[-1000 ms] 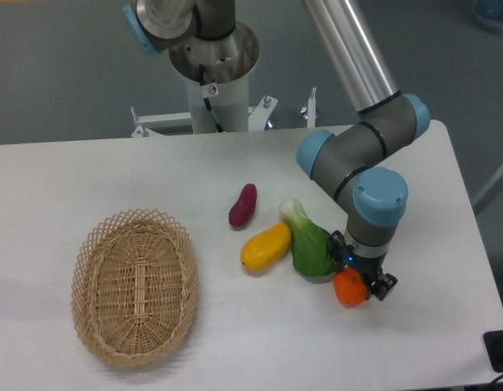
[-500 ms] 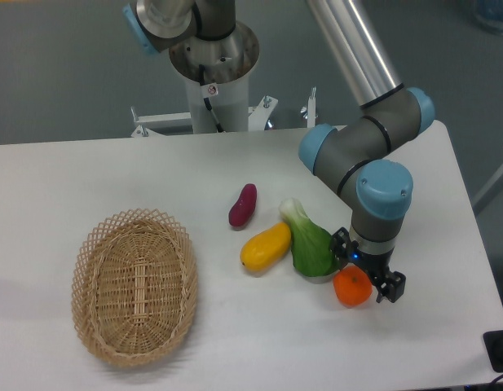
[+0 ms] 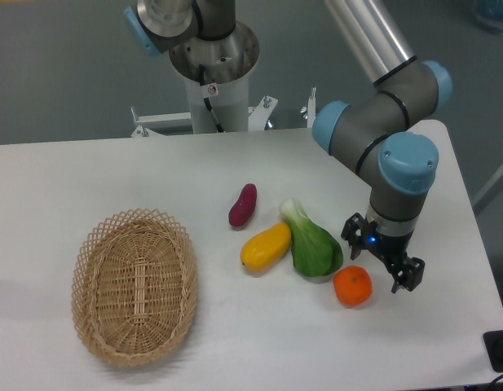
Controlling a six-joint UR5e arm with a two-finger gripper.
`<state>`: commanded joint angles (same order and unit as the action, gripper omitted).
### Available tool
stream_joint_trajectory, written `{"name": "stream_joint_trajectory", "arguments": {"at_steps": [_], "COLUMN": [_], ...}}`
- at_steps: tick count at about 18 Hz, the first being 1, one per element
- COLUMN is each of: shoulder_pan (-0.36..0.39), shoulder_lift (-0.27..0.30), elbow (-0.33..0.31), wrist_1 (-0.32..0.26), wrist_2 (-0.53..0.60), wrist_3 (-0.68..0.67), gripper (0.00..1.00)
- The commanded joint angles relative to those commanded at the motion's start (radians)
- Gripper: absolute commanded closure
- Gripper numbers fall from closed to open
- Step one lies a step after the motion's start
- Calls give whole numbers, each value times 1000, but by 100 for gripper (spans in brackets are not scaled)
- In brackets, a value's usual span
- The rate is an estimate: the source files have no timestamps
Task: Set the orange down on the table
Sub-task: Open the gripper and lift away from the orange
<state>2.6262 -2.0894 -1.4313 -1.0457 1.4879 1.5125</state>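
I see the orange [image 3: 352,286] sitting on the table [image 3: 96,171], small, round and bright, with a glossy highlight on its upper side and a soft shadow beneath it. Nothing grips it. It lies just beside the right lower edge of the green vegetable [image 3: 313,243], close enough that I cannot tell whether the two touch. The vegetable has a pale white stem end pointing up and to the left, and leans against the oblong yellow fruit [image 3: 266,247]. Above that sits a small dark purple piece [image 3: 242,205], apart from the others.

My gripper [image 3: 383,257] hangs just to the right of and above the orange, its black fingers spread apart with nothing between them; a blue light glows on the wrist. The arm's grey link and blue-capped joints rise from there toward the upper right.

Well off to the left, the oval wicker basket [image 3: 135,284] rests on the white tabletop.
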Motion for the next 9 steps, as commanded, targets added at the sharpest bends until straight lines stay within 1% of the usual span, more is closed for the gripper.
{"name": "stream_joint_trajectory", "arguments": {"at_steps": [1, 2, 5, 7, 9], "shoulder_pan": [2, 3, 0, 0, 0], "shoulder_lift": [21, 28, 74, 97, 104], "elbow": [2, 3, 9, 14, 11], "wrist_1": [-28, -39, -102, -129, -134], "wrist_2": [-3, -5, -6, -3, -2], "wrist_3": [6, 12, 11, 11, 11], "gripper": [0, 0, 0, 0, 0]}}
